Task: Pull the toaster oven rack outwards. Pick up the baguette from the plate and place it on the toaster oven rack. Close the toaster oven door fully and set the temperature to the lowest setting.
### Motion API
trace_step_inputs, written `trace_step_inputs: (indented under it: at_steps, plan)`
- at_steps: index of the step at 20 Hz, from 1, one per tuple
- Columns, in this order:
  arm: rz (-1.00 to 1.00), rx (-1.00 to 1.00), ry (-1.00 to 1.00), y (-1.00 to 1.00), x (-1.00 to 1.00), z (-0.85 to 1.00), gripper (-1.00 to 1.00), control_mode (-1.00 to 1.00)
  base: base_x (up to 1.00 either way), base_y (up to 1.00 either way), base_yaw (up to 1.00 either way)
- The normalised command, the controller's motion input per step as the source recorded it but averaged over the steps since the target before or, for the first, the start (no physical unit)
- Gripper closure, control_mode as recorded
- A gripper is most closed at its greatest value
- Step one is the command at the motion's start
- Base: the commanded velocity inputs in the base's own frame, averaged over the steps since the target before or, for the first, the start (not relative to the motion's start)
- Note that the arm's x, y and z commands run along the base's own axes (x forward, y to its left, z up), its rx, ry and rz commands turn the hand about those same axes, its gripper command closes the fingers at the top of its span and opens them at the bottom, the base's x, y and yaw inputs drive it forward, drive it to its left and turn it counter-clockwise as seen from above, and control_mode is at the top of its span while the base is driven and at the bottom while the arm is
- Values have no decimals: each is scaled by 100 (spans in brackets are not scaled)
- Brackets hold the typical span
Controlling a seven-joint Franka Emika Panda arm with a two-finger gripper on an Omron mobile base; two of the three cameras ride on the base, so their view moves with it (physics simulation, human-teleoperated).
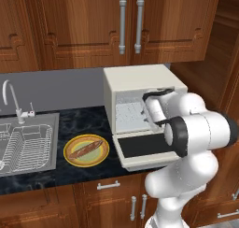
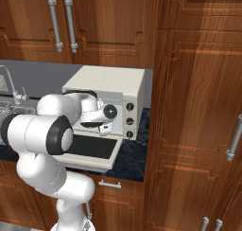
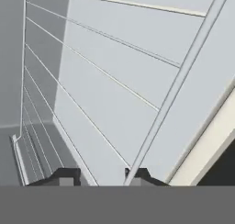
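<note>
Inside the boxy cream toaster oven [image 1: 140,82], the dark two-finger gripper [image 3: 98,176] stands narrowly parted astride the thin grey wire rack's [image 3: 114,85] front bar.

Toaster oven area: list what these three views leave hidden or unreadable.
- Cream-white boxy toaster oven: in the left base view the white arm covers its right panel and knobs.
- Thin light-grey wire rack: the hand view is too close to tell whether the jaws pinch a wire; the right base view has the arm covering the hand.
- Three small round knobs: right base view, too small to read any setting.
- Silver wire dish basket: cut off by the left edge.
</note>
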Motion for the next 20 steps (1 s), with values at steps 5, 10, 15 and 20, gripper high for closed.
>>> trace_step_inputs:
  at_steps: [5, 10, 15, 20]
  plan:
    - [6, -5, 69, 3, -100, -38, 100, -100, 0, 0, 0]
    - [4, -8, 68, 10, -100, -39, 100, -100, 0, 0, 0]
    - [8, -7, 61, 3, -100, -48, 100, -100, 0, 0, 0]
    - [14, 0, 19, 0, -100, 11, 100, -100, 0, 0, 0]
